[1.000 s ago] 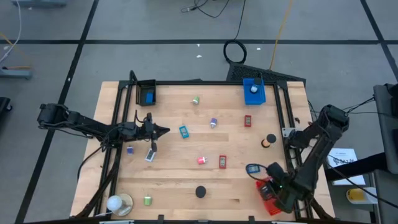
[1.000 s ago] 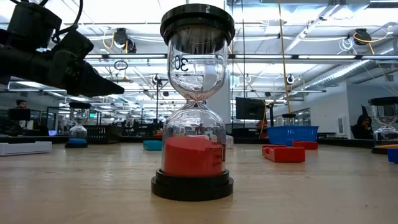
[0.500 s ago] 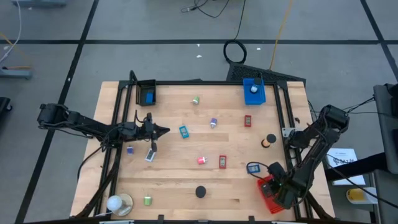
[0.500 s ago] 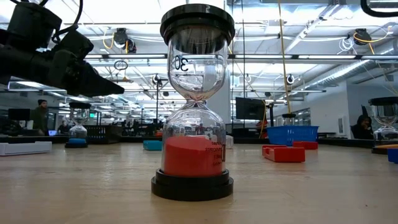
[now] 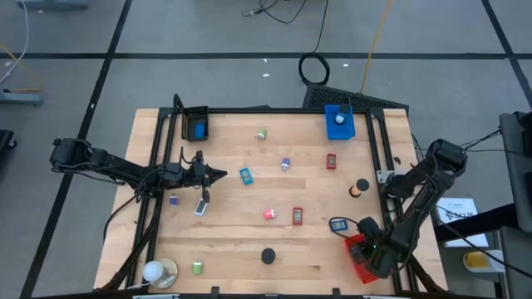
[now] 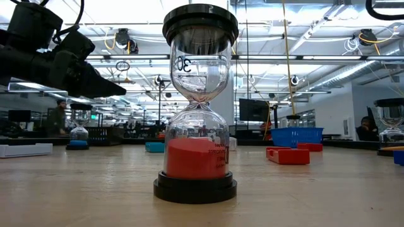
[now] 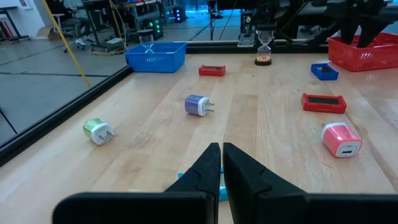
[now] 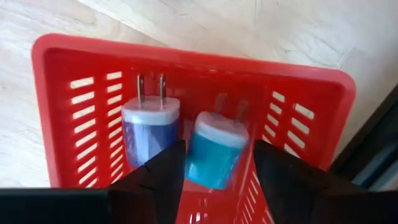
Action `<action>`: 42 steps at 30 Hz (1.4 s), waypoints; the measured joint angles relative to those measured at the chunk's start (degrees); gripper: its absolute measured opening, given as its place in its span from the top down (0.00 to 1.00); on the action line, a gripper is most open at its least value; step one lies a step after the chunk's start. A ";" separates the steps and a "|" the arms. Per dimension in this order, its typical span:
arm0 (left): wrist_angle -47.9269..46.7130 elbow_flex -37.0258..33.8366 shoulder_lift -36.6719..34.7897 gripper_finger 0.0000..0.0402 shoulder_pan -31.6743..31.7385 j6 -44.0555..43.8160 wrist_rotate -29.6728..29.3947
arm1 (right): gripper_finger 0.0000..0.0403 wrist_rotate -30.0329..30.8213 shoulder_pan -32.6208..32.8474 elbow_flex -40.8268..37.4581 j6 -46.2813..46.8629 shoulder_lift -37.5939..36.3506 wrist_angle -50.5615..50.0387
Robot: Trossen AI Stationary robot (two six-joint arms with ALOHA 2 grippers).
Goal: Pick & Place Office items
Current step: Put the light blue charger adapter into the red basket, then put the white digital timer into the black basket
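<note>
Teal plug [image 8: 214,152] in red basket [image 8: 323,118], lower right of table, beside a blue plug [image 8: 149,127]. Right claw [image 8: 214,177] above basket, fingers spread either side of teal plug, not clamped. Left claw [image 7: 222,163] closed, empty, over table's left-centre; other plugs scattered mid-table.
</note>
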 joint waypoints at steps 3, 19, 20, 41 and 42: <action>0.00 0.00 0.01 0.94 0.00 0.00 0.00 | 0.56 -0.14 -0.89 0.00 -1.43 -0.94 -0.46; -0.02 0.00 0.01 0.94 0.01 0.00 0.01 | 0.95 18.43 -5.50 5.84 -35.43 -7.56 -4.92; -0.01 0.00 -0.01 0.94 0.00 0.00 0.01 | 0.97 22.28 -5.60 5.84 -40.00 -7.64 -3.74; 1.16 0.00 0.01 0.94 0.00 0.13 -0.02 | 0.99 33.21 -28.99 -22.43 -124.53 -7.61 97.07; 1.20 0.00 0.00 0.94 0.01 -0.14 -0.02 | 1.00 30.94 -30.71 -22.89 -126.24 -7.59 99.91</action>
